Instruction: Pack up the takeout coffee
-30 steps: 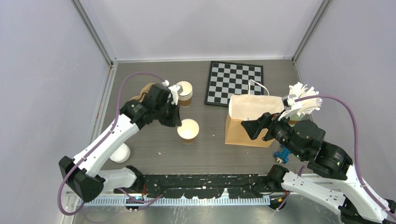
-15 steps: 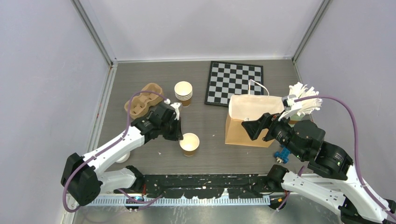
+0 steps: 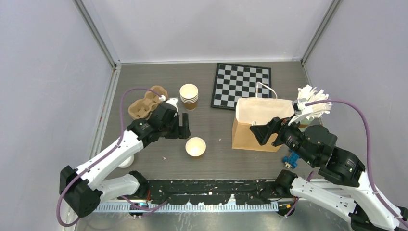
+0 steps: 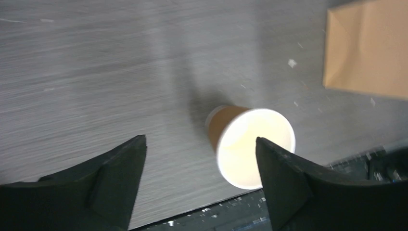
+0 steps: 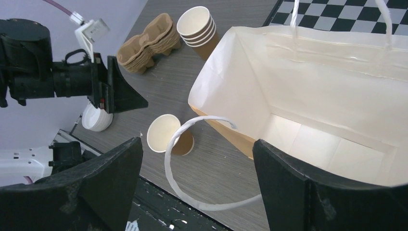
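A lidless tan paper cup (image 3: 195,147) stands upright mid-table; it also shows in the left wrist view (image 4: 250,144) and the right wrist view (image 5: 166,134). No capped takeout coffee is in view. My left gripper (image 3: 183,127) hangs open just up-left of the cup, jaws wide (image 4: 199,144) and holding nothing. The brown paper bag (image 3: 255,122) stands open to the right, its white inside (image 5: 298,96) empty. My right gripper (image 3: 263,131) hovers open at the bag's near left corner (image 5: 197,144). A white bag handle (image 5: 168,163) loops loosely between its jaws.
A stack of lidless cups (image 3: 189,95) and brown cup carriers (image 3: 144,103) sit at the back left. A chessboard (image 3: 242,86) lies behind the bag. White lids (image 3: 126,159) rest by the left arm, a small blue object (image 3: 290,159) near the right arm.
My left gripper carried the cup toward the near edge, then opened, let it go and drew back up-left. The right arm has barely moved.
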Action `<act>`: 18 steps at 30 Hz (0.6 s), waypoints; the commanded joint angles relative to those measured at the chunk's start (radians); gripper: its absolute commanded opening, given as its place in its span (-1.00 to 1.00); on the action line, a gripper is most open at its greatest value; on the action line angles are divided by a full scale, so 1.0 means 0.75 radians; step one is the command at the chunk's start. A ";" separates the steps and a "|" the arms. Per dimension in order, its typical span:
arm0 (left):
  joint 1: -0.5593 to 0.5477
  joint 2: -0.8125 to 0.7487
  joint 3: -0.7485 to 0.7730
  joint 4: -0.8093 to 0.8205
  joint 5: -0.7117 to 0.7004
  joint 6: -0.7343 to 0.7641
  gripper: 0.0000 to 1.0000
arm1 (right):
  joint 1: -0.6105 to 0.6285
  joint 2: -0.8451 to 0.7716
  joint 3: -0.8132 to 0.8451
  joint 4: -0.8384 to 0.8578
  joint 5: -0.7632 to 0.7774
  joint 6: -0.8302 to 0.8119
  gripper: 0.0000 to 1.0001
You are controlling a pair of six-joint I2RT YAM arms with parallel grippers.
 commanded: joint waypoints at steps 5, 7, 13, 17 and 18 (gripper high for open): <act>0.007 -0.094 0.213 -0.415 -0.793 -0.264 0.99 | 0.000 -0.028 0.020 0.031 -0.024 0.012 0.77; 0.057 -0.122 0.215 -0.481 -0.884 -0.330 0.99 | 0.000 -0.027 0.020 0.031 -0.028 0.009 0.77; 0.423 -0.201 0.169 -0.591 -0.795 -0.441 0.75 | 0.000 -0.023 0.009 0.029 -0.041 0.013 0.77; 0.671 -0.286 0.110 -0.663 -0.856 -0.625 0.63 | 0.000 -0.019 0.001 0.040 -0.068 0.021 0.77; 0.735 -0.307 0.086 -0.638 -0.864 -0.660 0.62 | -0.001 -0.017 0.002 0.038 -0.074 0.022 0.77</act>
